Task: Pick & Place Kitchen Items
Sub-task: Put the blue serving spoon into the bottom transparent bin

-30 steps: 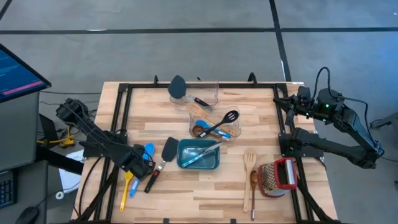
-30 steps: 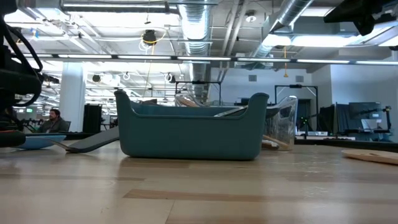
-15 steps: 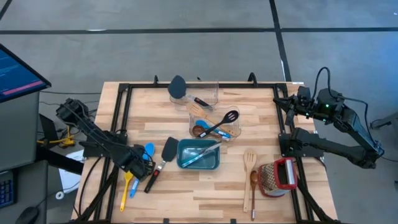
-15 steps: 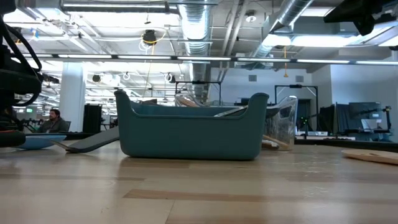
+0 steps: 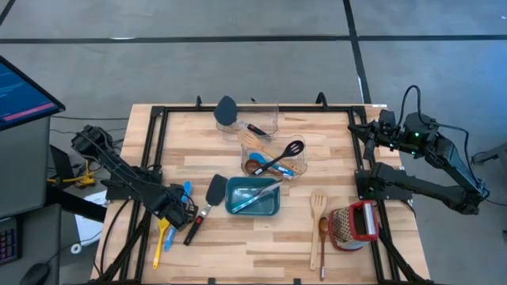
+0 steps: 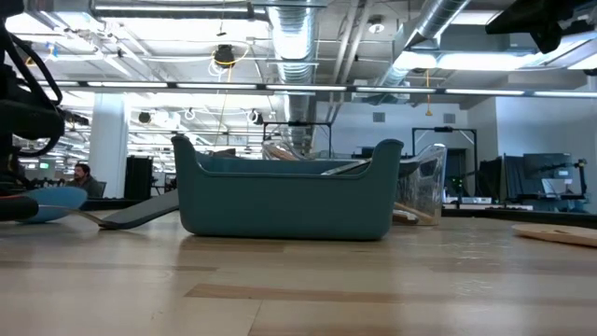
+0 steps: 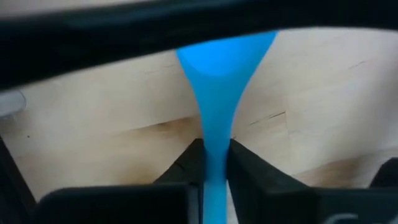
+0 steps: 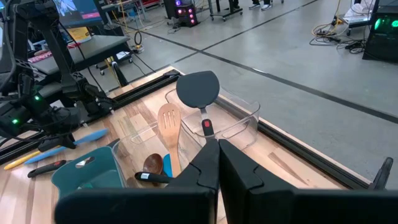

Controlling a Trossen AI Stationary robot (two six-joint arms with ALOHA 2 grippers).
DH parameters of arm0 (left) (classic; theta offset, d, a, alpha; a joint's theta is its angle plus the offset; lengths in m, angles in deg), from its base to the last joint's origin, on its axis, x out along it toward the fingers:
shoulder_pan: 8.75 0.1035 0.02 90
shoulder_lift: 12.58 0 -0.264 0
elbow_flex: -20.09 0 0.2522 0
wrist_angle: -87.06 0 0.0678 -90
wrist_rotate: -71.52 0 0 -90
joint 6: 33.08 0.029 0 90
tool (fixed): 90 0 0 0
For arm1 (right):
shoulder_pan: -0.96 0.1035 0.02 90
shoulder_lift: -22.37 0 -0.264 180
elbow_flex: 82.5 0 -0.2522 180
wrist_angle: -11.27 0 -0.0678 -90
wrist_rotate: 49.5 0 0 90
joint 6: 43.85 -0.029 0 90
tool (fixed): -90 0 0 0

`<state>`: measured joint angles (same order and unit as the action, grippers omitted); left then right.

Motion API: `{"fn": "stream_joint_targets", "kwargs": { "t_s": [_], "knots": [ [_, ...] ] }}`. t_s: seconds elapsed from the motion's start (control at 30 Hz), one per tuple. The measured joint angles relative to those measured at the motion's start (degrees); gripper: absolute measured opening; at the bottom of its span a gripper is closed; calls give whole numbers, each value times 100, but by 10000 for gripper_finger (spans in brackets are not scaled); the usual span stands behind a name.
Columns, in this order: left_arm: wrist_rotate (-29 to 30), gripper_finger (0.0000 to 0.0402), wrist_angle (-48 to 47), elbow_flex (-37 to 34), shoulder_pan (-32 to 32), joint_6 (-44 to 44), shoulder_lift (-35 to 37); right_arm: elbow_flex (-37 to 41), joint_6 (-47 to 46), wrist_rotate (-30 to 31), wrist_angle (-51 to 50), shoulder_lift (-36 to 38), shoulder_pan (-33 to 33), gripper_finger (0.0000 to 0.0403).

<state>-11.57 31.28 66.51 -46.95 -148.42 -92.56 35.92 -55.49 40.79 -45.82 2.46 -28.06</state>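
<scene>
The blue spoon (image 7: pixel 214 118) is being pinched at its handle by the left gripper (image 5: pixel 184 207) near the bench's (image 5: pixel 238 253) left edge; the right gripper (image 8: pixel 217 165), jaws together, is being held over the right edge.

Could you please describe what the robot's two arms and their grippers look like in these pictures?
Both arms are dark, slim and jointed, with black cables looping along them. The right arm carries a small green light near its wrist. The left gripper and the right gripper each end in two black, wedge-shaped fingers tapering towards the tips.
</scene>
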Motion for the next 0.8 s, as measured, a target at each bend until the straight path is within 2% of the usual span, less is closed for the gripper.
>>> {"fn": "stream_joint_targets", "kwargs": {
  "t_s": [0.1, 0.43, 0.63, 0.8],
  "knots": [
    [22, 13, -2, 8, 0, -137, 0, 2, 0, 0, 0, -2, 0, 0],
    [305, 11, -10, 174, 41, -209, 51, 1, 0, 0, 0, -2, -1, 0],
    [905, 10, 202, 196, 141, -209, 253, 0, 0, 0, 0, 1, -2, 0],
    [953, 10, 134, 207, 395, 566, 605, 0, 0, 0, -1, -2, 0, 0]
  ]
}}
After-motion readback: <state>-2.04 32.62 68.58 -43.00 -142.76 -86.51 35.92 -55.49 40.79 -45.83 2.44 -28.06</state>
